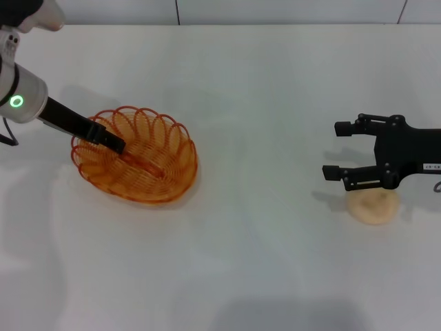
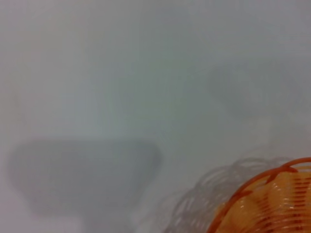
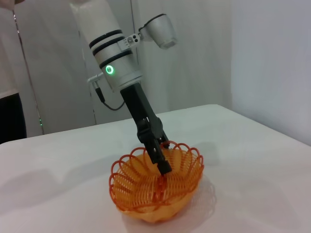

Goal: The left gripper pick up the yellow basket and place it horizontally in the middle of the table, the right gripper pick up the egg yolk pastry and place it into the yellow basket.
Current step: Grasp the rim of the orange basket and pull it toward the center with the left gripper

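The yellow basket (image 1: pixel 138 155) is at the left of the white table (image 1: pixel 262 83). My left gripper (image 1: pixel 114 143) reaches over its left rim into the bowl, fingers apart. The right wrist view shows the same gripper at the basket (image 3: pixel 155 187). A corner of the basket shows in the left wrist view (image 2: pixel 272 204). My right gripper (image 1: pixel 334 150) is open and empty at the right, above the table. The egg yolk pastry (image 1: pixel 373 207) lies on the table just under the near side of the gripper's body, partly hidden by it.
The table's far edge meets a pale wall (image 1: pixel 275 10) at the back. Bare white tabletop (image 1: pixel 262 207) lies between the basket and the pastry.
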### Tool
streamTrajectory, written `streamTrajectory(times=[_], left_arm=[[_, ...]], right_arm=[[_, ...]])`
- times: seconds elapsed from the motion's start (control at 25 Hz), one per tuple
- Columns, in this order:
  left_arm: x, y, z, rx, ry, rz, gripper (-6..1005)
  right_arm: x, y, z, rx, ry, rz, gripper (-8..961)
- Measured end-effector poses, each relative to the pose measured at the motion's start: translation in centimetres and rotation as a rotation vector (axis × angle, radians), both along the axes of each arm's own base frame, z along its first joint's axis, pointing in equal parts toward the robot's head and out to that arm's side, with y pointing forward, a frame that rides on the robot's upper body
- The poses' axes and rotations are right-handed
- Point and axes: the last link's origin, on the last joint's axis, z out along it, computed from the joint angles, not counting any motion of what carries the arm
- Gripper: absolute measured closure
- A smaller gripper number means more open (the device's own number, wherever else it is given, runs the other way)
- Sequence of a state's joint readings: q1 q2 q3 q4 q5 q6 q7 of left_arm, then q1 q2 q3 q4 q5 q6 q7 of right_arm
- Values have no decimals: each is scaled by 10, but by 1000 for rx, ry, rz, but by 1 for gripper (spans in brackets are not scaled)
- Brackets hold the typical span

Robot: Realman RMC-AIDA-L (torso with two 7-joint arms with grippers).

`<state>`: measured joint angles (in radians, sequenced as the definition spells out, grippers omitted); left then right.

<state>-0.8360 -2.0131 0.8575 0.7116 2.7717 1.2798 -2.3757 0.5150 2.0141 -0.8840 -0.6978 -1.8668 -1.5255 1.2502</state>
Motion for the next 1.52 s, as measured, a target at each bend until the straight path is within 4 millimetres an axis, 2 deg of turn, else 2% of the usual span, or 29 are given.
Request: streamTrajectory(times=[0.16,0.6,0.84,1.2,1.36,1.52], left_arm=[[-2,-1,1,5,-6,10,216],[6,-1,7,10,-62,-16,427],[4,-2,11,11,-63,-11,661],[1,-4,13,10,-72,0,846],[10,-2,20,31,-145,-6,931],[27,-6,26,51,-250,-2,930]], right_arm=[[1,-1,0,1,0,-3,82],[2,0,0,5,0,-10,82],[1,0,1,9,8,-9,82],[-4,3,1,10,16,0,82],[-4,3,1,11,18,1,82],[-5,3,1,12,16,6,82]])
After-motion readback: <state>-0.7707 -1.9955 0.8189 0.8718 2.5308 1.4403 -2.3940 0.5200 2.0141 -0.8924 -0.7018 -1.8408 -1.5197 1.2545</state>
